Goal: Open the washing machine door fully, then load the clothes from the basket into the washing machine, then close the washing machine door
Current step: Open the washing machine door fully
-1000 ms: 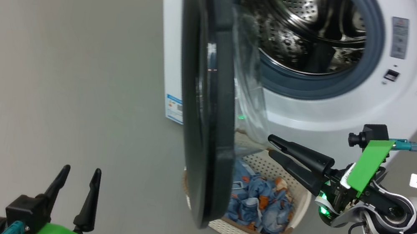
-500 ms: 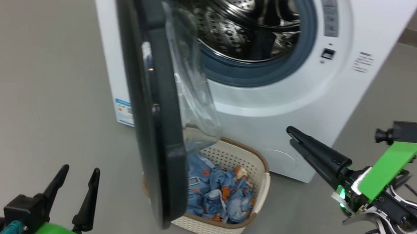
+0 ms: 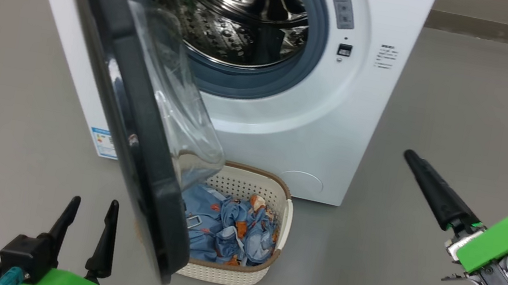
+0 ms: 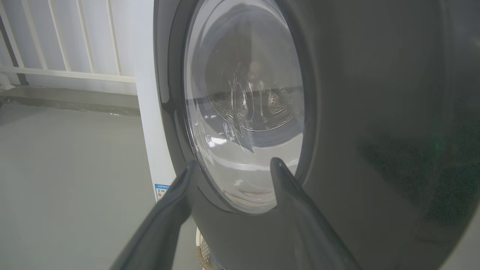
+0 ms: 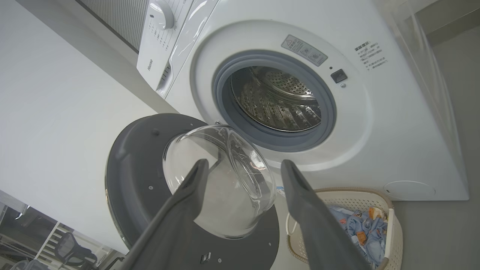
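The white washing machine (image 3: 286,132) stands with its steel drum (image 3: 225,8) exposed. Its black door (image 3: 130,142) is swung out roughly halfway, edge toward me, with the glass bowl (image 3: 177,109) bulging on its inner side. Below the door, the cream basket (image 3: 221,274) on the floor holds the light blue clothes (image 3: 225,220). My left gripper (image 3: 94,200) is open and empty, low at the left, facing the door's outer face (image 4: 375,112). My right gripper (image 3: 409,155) is out to the machine's right; its open fingers (image 5: 244,163) point at the door's inner face (image 5: 138,161).
Grey floor (image 3: 444,117) stretches around the machine on both sides. A blue label sticker (image 3: 104,143) marks the machine's lower left corner. A white railing (image 4: 67,73) runs behind the machine. The door overhangs the basket's left part.
The head camera has turned, shifting the whole scene left. My right gripper has drawn back to the right, away from the door's glass bowl and the basket. The left gripper has moved sideways.
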Robot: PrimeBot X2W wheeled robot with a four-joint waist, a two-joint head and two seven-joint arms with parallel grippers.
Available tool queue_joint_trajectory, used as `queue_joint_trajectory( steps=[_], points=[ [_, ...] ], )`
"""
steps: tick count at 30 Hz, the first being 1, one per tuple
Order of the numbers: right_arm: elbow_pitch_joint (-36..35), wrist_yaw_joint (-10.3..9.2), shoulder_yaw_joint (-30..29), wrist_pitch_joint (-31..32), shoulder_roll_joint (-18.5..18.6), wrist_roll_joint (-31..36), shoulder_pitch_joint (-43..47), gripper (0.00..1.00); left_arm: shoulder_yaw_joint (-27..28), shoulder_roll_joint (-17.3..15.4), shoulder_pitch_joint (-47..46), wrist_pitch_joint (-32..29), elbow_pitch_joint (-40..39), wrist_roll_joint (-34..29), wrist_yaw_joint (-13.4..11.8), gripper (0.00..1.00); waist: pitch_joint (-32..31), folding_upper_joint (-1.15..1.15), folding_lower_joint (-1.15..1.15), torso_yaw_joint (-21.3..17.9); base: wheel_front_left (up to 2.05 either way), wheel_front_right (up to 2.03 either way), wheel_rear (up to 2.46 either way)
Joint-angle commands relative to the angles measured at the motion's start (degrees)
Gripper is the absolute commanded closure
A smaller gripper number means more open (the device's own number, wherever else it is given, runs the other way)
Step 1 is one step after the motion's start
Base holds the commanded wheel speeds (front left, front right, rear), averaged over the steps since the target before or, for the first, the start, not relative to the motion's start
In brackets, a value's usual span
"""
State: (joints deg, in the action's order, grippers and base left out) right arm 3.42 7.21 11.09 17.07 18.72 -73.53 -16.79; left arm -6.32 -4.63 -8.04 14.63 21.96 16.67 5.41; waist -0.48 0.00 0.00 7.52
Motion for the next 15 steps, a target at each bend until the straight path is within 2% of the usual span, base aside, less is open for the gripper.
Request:
queue_joint_trajectory(
  steps=[1,9,15],
  points=[
    [-1.9,0.28,0.7,-1.5,1.2,1.0,0.2,0.0,1.9,-1.2,-1.9,0.4,-1.9,0.6,-0.5,0.0,0.0,0.0,0.0,-0.9,0.0,0.0,0.0],
    [-1.4,0.28,2.4,-15.1,5.0,8.5,5.0,0.0,2.5,-1.0,-0.9,0.4,-3.0,0.9,-1.0,0.0,-0.2,0.0,0.0,-3.2,0.0,0.0,0.0],
    [2.2,0.28,3.5,-25.4,7.1,16.5,7.6,0.0,2.8,-1.0,-0.2,0.4,-3.7,1.0,-1.2,0.0,-0.4,0.0,0.0,-4.2,0.0,0.0,0.0]
  ],
)
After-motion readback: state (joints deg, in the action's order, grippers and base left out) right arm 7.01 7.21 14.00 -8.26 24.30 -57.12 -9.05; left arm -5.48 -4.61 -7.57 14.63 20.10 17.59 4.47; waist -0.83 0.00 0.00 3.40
